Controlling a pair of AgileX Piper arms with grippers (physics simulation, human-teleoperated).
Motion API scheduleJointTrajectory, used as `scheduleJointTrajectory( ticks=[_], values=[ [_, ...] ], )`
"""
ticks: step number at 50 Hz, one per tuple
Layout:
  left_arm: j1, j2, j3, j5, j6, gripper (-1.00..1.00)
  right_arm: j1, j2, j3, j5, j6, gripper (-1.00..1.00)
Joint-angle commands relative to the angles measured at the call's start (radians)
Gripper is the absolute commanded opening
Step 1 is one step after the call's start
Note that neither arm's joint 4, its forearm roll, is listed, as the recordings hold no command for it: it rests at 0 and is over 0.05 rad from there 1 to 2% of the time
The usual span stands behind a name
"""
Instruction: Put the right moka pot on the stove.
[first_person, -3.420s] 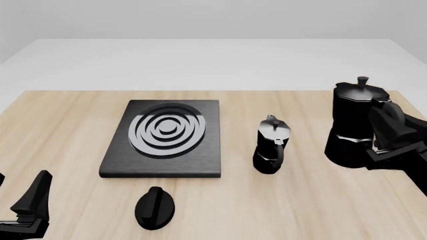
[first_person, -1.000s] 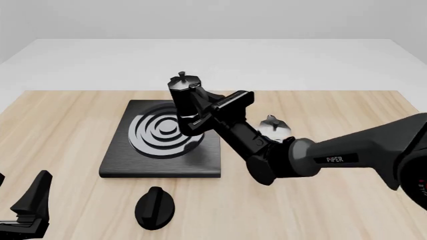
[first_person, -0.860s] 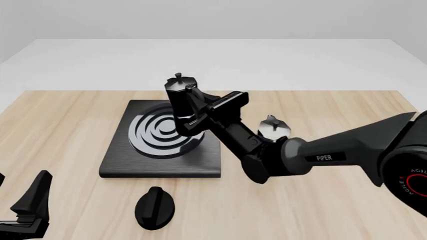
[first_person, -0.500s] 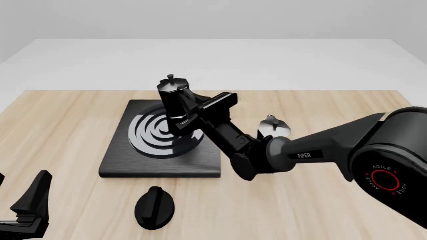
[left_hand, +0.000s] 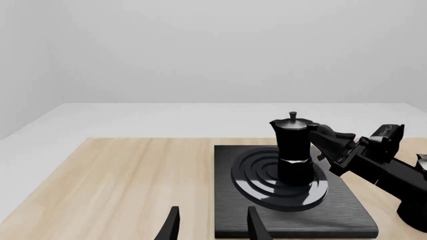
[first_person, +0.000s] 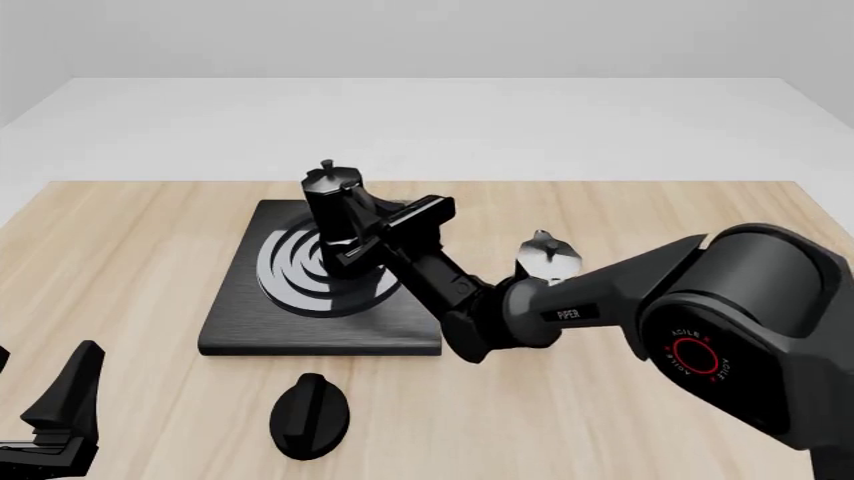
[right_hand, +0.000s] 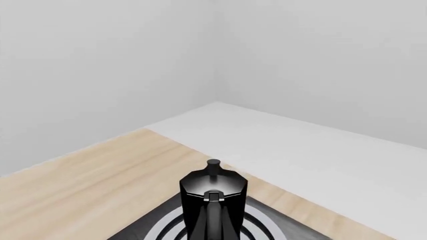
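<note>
The right moka pot (first_person: 331, 205), black and faceted with a knobbed lid, stands upright on the silvery rings of the stove (first_person: 240, 322). I cannot tell whether its base touches them. My right gripper (first_person: 366, 237) is shut on the pot's side handle, coming from the right. The left wrist view shows the pot (left_hand: 293, 150) on the stove (left_hand: 353, 217) with the right gripper (left_hand: 328, 144) at its handle. The right wrist view shows the pot (right_hand: 212, 200) from behind its handle. My left gripper (first_person: 43, 390) is open and empty at the near left corner, with its fingers (left_hand: 253, 227) apart.
The second moka pot (first_person: 547, 257), with a silvery lid, stands right of the stove, partly behind my right arm. A small black round knob (first_person: 310, 415) lies on the wooden table (first_person: 120, 250) in front of the stove.
My right gripper carried the pot from the table's right side over the stove, then further left and down onto the rings. The left arm has not moved.
</note>
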Motion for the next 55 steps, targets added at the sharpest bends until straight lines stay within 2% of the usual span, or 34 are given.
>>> scheduleJointTrajectory(
  ticks=[1, 14, 15, 48, 55],
  values=[
    [0.0, 0.0, 0.0, 0.0, 0.0, 1.0, 0.002, 0.025, -0.012, -0.033, 0.021, -1.0],
    [0.0, 0.0, 0.0, 0.0, 0.0, 1.0, -0.011, 0.013, 0.05, -0.065, 0.038, -1.0],
    [0.0, 0.0, 0.0, 0.0, 0.0, 1.0, -0.012, 0.012, 0.058, -0.069, 0.036, 1.0],
    [0.0, 0.0, 0.0, 0.0, 0.0, 1.0, -0.007, -0.242, 0.313, -0.031, -0.034, 1.0],
    [0.0, 0.0, 0.0, 0.0, 0.0, 1.0, -0.008, -0.303, 0.369, -0.029, -0.033, 1.0]
  ],
)
